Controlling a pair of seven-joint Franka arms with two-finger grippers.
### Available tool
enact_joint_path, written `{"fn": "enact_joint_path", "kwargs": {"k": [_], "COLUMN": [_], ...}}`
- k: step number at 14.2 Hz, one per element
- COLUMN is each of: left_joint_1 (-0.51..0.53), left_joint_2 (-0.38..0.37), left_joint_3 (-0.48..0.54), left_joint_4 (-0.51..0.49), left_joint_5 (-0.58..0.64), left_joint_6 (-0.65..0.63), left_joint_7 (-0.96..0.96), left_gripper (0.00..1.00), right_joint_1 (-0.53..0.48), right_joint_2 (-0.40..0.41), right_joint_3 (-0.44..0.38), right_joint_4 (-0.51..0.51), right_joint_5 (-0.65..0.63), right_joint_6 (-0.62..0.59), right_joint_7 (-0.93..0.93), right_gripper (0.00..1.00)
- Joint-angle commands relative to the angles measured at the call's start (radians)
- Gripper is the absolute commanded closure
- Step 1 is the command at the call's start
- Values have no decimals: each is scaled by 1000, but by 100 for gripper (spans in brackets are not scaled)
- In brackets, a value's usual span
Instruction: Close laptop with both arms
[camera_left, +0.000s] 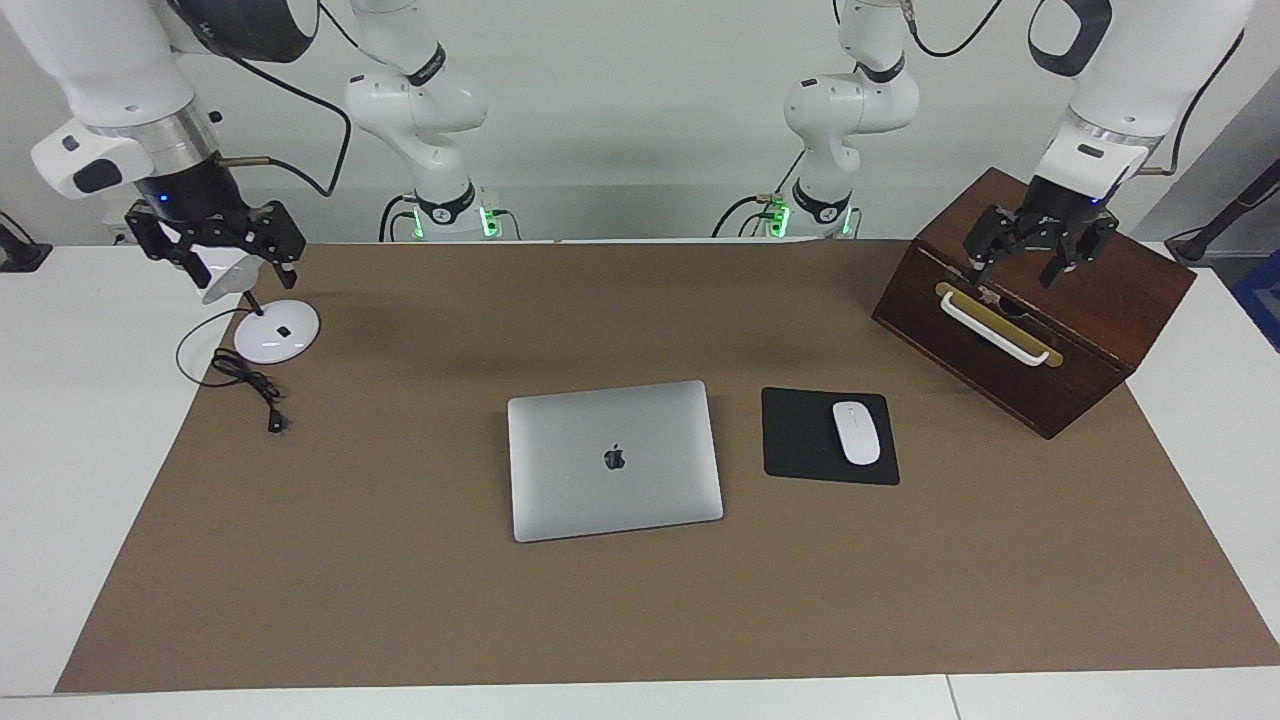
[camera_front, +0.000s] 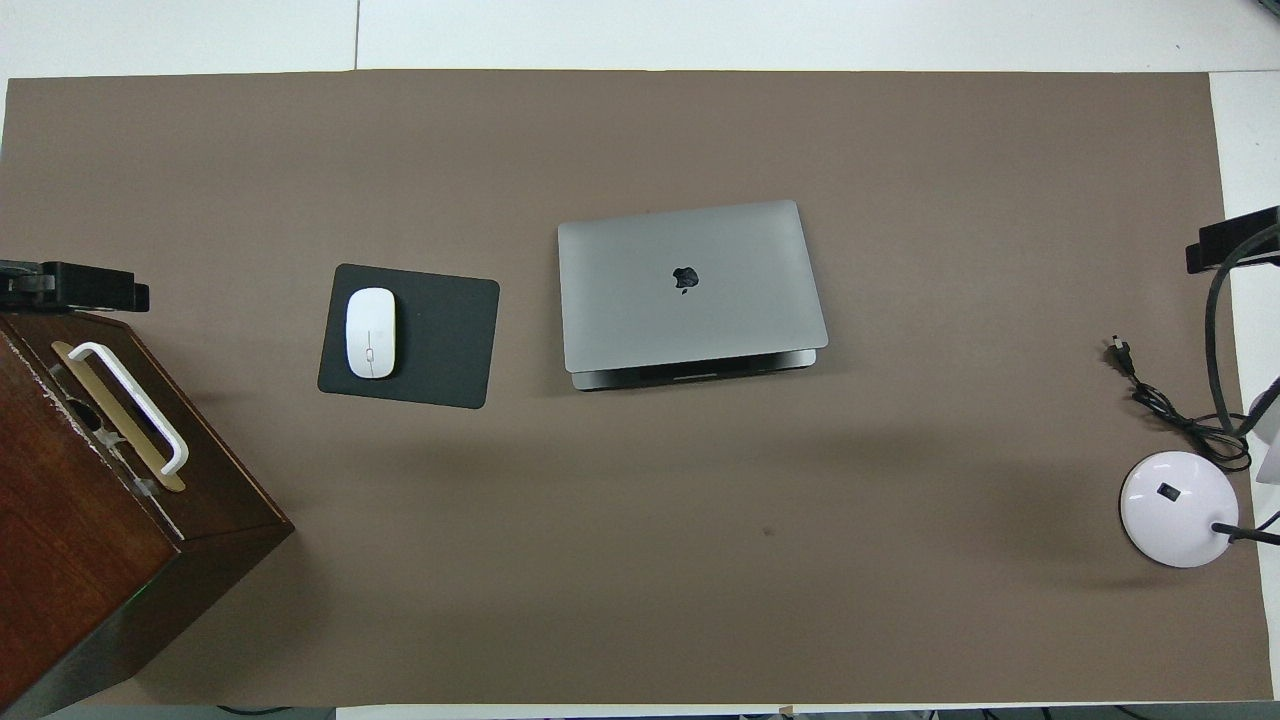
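Laptop stands partly open; left gripper and right gripper fingers spread wide, holding nothing.

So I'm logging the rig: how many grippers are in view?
2. The right gripper hangs over the lamp at its arm's end of the table. The left gripper hangs over the wooden box at the left arm's end. Neither touches the partly open laptop.

bright even light, soft faint shadows
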Motion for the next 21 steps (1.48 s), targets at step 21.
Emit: {"fn": "enact_joint_path", "kwargs": {"k": [21], "left_joint_1": [-29], "left_joint_2": [25], "left_joint_3": [47], "left_joint_4": [93], "left_joint_5": [27], "left_joint_6": [-130], "left_joint_7": [-42], "left_gripper": [0], "right_joint_1": [1], "right_joint_2": [7], "right_joint_3": [12], "right_joint_4": [20], "right_joint_5": [17], "right_joint_6": [-24], "right_joint_7": [74], "right_gripper": [0]}}
